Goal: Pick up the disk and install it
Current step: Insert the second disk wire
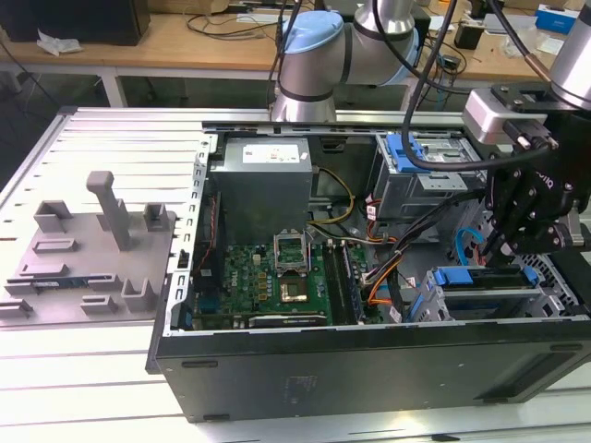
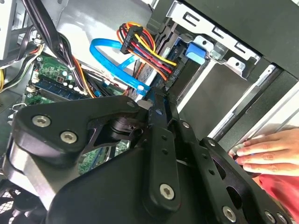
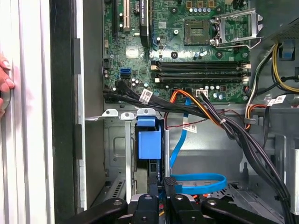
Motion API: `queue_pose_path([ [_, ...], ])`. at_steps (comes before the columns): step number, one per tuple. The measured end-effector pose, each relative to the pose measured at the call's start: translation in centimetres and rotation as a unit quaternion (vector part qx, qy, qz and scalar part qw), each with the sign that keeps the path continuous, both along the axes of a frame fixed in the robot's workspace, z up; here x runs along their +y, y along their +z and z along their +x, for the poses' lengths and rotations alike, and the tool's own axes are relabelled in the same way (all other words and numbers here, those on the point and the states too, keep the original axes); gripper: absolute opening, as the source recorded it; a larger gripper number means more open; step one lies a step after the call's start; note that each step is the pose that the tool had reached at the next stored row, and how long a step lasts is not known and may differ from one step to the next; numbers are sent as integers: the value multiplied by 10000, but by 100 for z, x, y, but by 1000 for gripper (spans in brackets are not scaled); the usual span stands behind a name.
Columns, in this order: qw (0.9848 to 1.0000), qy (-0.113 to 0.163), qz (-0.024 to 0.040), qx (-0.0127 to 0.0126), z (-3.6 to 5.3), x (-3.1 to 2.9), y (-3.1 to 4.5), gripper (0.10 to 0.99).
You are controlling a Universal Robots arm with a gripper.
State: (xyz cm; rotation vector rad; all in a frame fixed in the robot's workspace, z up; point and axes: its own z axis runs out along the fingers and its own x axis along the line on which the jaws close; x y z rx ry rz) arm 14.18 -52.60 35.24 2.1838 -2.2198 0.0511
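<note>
The disk (image 1: pixel 482 276) stands on edge in the grey drive cage (image 1: pixel 462 305) at the exterior view's right, inside the open computer case. Its bright blue carrier edge faces up. My gripper (image 1: pixel 491 251) hangs straight over that edge with its tips at or just above it. In both wrist views the fingers lie close together, gripper (image 3: pixel 160 184) and gripper (image 2: pixel 161 95). Whether they pinch the carrier I cannot tell. Just beyond the tips a small blue latch (image 3: pixel 148 140) sits on the metal cage, latch (image 2: pixel 196 51).
A blue data cable (image 3: pixel 198 182) and a red-yellow-black power bundle (image 2: pixel 149 46) hang beside the cage. The motherboard (image 1: pixel 277 277) fills the case's middle. A second blue carrier (image 1: pixel 416 152) sits in the far bay. A person's hand (image 2: pixel 268 151) is over the white table beside the case.
</note>
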Motion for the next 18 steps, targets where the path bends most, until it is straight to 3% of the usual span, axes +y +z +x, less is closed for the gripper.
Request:
queue_pose_path([
  [18,10000,60,0,0,14,0,-77,161],
])
